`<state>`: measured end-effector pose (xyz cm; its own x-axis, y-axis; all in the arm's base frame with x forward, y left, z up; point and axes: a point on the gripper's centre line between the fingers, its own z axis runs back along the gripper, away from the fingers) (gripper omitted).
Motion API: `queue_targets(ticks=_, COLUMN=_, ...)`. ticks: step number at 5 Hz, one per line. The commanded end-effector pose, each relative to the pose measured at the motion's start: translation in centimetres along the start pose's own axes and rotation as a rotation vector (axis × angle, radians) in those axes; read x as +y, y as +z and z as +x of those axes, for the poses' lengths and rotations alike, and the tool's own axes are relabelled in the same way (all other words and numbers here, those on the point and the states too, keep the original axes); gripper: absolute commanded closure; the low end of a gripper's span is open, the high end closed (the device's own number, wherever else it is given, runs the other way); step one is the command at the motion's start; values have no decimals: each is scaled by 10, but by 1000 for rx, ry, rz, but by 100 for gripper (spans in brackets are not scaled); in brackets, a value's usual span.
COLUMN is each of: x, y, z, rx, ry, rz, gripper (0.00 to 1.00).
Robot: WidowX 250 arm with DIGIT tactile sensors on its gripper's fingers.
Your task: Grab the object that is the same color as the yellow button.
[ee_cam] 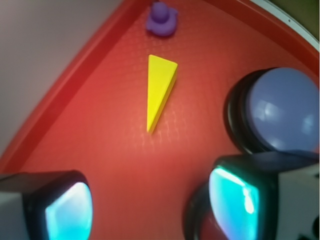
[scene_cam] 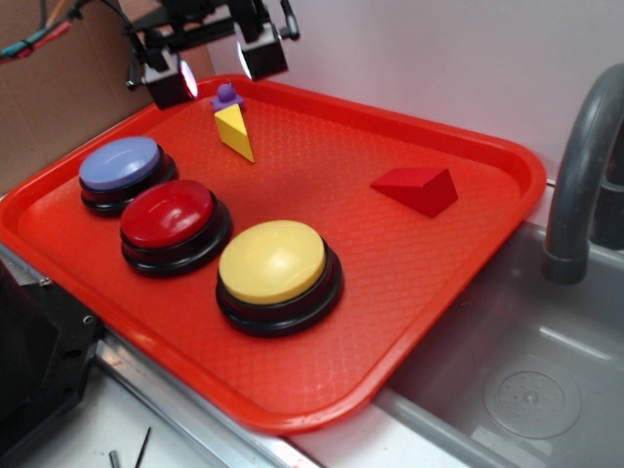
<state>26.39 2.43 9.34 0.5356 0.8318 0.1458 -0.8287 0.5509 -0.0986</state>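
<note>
Grasp not yet made. My gripper (scene_cam: pixel 216 70) hangs above the far left corner of the tray (scene_cam: pixel 458 263), jaws spread wide with nothing between them; the wrist view shows both pads (ee_cam: pixel 67 210) apart, open tray floor in the gap. The yellow wedge (scene_cam: pixel 235 131) lies on the tray floor just near of the gripper, untouched, thin edge pointing toward the near side. In the wrist view the wedge (ee_cam: pixel 159 90) sits ahead of the pads, not yet between them.

Done: target picked out by colour match with the yellow button (scene_cam: pixel 273 261); I am hovering close to it. Left, as I judge it: centre over the wedge, descend, close on its flat faces, lift.

Count on tray:
- Buttons: three. Yellow at near centre, red button (scene_cam: pixel 168 214) left of it, blue button (scene_cam: pixel 120 163) farther left.
- Wedges: two. Yellow one, and a red wedge (scene_cam: pixel 417 188) well apart at the right.
- Purple knob (scene_cam: pixel 227 96): one, just beyond the yellow wedge.
</note>
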Motion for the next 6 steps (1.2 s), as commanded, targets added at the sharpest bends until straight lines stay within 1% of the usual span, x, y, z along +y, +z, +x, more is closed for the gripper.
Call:
queue_targets(ticks=1, x=-3, y=-21, z=38, rx=-51, ry=106, rz=16, gripper=0)
queue_targets(ticks=2, x=5, y=-39, z=54, rx=-53, ry=151, rz=61, gripper=0)
queue_targets(ticks=3, x=13, y=-53, z=63, rx=-54, ry=177, rz=80, gripper=0)
queue_targets(ticks=4, x=9, y=-63, z=66, rx=-61, ry=167, rz=78, gripper=0)
queue_targets(ticks=5, x=9, y=-69, z=67, rx=-76, ry=163, rz=68, gripper=80)
queue_targets(ticks=6, x=7, y=-73, z=63, rx=-85, ry=152, rz=73, gripper=100)
